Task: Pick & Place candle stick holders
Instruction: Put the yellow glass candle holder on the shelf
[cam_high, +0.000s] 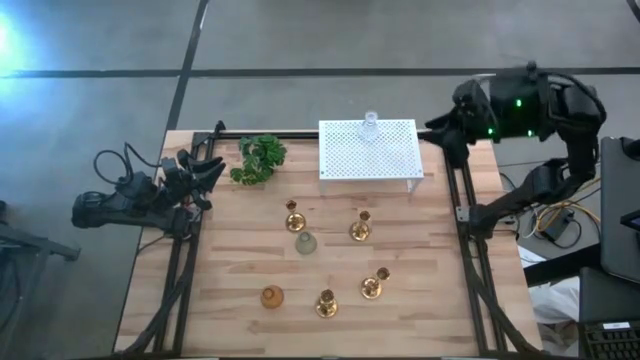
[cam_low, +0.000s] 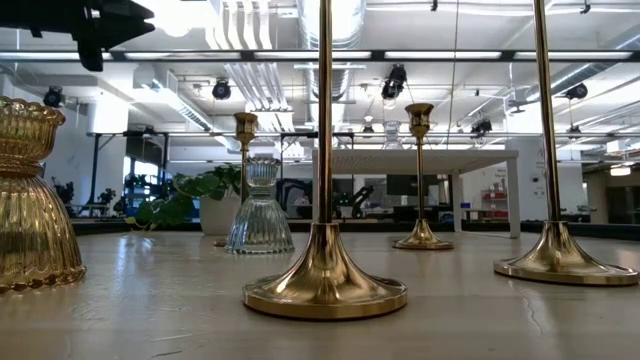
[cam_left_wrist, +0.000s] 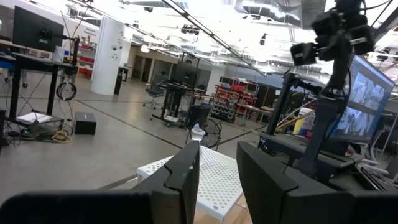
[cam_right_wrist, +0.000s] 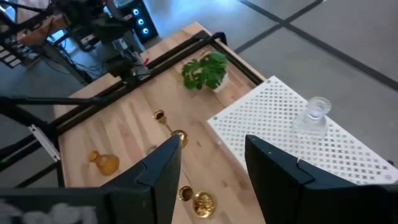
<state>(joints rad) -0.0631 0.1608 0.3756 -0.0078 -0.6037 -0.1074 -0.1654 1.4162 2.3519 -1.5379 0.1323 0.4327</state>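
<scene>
Four gold candlesticks stand on their round bases on the wooden table (cam_high: 294, 218) (cam_high: 361, 228) (cam_high: 374, 285) (cam_high: 326, 302). A pale green glass holder (cam_high: 306, 242) and an amber one (cam_high: 271, 296) stand among them. A clear glass holder (cam_high: 370, 124) stands on top of the white perforated stand (cam_high: 368, 152). My left gripper (cam_high: 213, 170) is open and empty at the table's left edge, near the plant. My right gripper (cam_high: 437, 128) is open and empty, raised at the table's far right corner beside the stand. Its wrist view shows the clear holder (cam_right_wrist: 314, 115) and the amber holder (cam_right_wrist: 106, 163).
A green leafy plant (cam_high: 260, 158) stands at the far left of the table, between my left gripper and the white stand. Dark frame rails run along the table's left edge (cam_high: 180, 270) and right edge (cam_high: 478, 270). Bare wood lies along the near edge.
</scene>
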